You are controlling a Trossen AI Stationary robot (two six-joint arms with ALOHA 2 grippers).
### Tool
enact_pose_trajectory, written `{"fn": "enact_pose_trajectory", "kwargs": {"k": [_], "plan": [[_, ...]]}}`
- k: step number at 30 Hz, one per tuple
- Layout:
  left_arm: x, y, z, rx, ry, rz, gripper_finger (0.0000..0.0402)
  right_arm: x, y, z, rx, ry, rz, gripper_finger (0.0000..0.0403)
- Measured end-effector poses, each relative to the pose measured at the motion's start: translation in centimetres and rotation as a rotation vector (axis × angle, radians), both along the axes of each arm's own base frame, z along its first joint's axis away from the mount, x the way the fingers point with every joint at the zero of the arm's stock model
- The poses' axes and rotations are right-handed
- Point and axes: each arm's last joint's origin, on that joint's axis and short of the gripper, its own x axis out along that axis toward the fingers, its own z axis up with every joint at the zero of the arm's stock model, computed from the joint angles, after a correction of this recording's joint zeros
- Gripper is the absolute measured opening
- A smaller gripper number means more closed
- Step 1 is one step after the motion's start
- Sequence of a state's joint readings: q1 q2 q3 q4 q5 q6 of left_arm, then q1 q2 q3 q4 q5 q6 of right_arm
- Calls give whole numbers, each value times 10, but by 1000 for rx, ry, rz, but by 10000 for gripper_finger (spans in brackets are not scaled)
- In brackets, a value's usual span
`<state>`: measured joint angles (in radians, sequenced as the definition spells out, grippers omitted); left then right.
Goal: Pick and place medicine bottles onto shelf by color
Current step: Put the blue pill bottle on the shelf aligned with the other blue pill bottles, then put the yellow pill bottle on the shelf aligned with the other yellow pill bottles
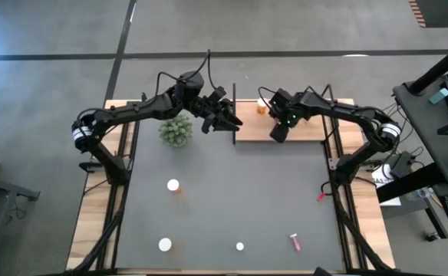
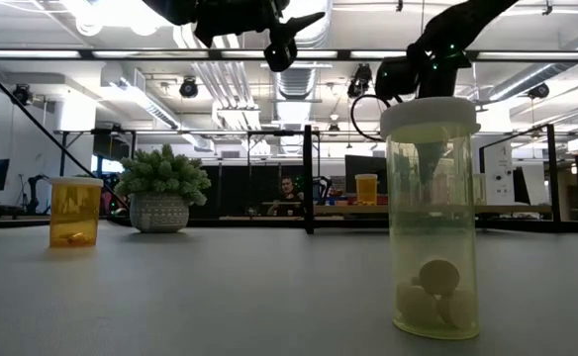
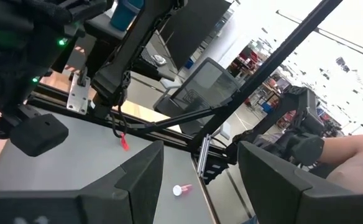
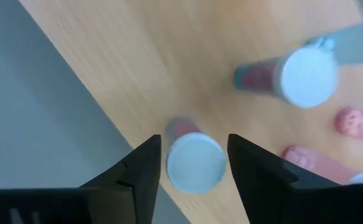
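Right fingers [image 4: 191,165] spread around a white-capped, seemingly pink vial [image 4: 194,160] on shelf [image 4: 169,68], overhead view hides it, left fingers [image 3: 200,180] released

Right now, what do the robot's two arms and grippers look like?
Both arms are dark, jointed, with white bands near the shoulders and black cables looping over them. The left gripper and the right gripper each have two chunky dark fingers. Green indicator lights glow on the right wrist.
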<state>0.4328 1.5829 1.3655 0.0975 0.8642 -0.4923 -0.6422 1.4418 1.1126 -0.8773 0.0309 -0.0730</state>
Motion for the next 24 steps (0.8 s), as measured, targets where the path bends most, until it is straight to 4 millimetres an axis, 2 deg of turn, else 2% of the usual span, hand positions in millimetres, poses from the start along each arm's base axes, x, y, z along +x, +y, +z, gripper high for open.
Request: {"fn": "enact_pose_trajectory", "kwargs": {"k": [6, 14, 20, 24], "plan": [[-1, 1, 0, 0, 0, 4, 190, 3, -4, 24, -52, 22, 3, 199], [-1, 1, 0, -46, 22, 7, 190, 0, -2, 69, -29, 28, -37, 193], [-1, 1, -6, -55, 38, 7, 190, -9, 8, 92, -22, -49, -99, 186], [-1, 1, -10, -61, 49, 6, 190, -13, 23, 105, 25, -139, -120, 183]]}}
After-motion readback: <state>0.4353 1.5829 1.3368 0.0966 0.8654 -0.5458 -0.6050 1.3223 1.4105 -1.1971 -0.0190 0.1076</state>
